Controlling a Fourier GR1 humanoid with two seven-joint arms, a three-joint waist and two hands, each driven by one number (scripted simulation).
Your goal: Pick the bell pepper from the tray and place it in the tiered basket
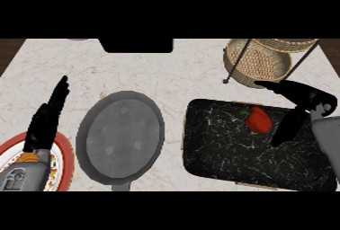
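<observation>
Pale marble counter (172, 81) fills the view from side to side. On its right part lies the biggest thing, a black tray (225, 157) with thin white veins and rounded corners. Left of the tray, near but not touching it, stands a round grey pan (119, 139) with a darker rim. At the back right corner of the counter is the tiered basket (262, 63), woven in a light brown colour, with thin dark rods that cross over it. At the lower left edge a plate (64, 157) with a red rim shows only in part, because the left forearm covers it.

The right hand (302, 96) hangs over the right side of the tray, with the thumb and the fingers spread wide apart and nothing held in them. The left hand (45, 123) rests at the left edge above the plate, with its fingers straight and pointing toward the back of the counter.

The bell pepper (259, 120), red with a small green stem, lies on the tray in its upper right part. It is just beside the spread fingers of the right hand, and I cannot tell if they touch it.
</observation>
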